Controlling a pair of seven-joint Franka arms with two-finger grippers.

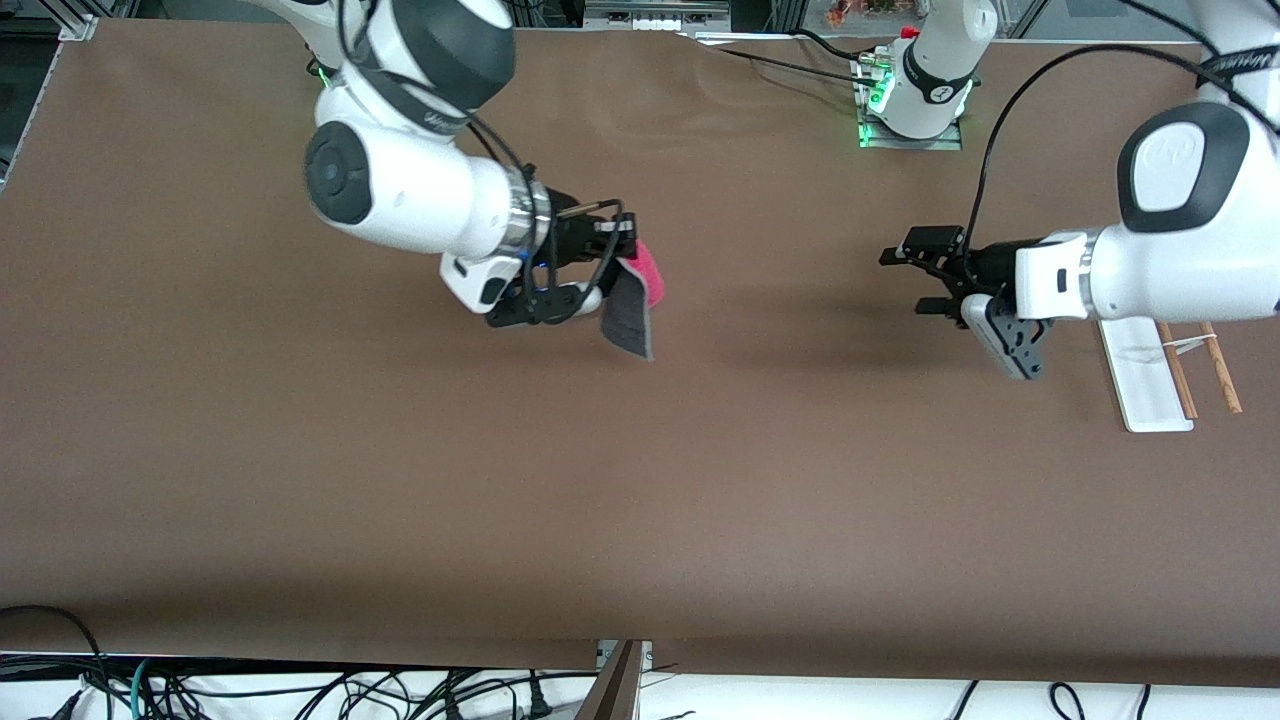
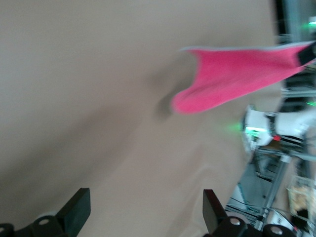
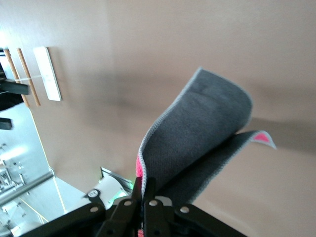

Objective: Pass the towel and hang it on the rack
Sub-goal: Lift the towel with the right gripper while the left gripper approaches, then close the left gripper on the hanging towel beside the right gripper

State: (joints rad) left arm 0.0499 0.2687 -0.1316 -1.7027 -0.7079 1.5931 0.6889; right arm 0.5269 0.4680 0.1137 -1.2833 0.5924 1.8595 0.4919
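- The towel (image 1: 632,300), pink with a grey underside, hangs over the table (image 1: 300,480), pinched in the right gripper (image 1: 612,262).
- The rack (image 1: 1150,385) lies at the left arm's end.
- The left gripper (image 1: 915,280) hovers near it, jaws apart and holding nothing.

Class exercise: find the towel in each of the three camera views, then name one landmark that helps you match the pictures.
Front view: the towel hangs from the shut right tool, above the table.
Left wrist view: towel, pink face showing, ahead of the open left tool.
Right wrist view: towel, grey underside showing, pinched.
Shared landmark: the rack, also in the right wrist view.
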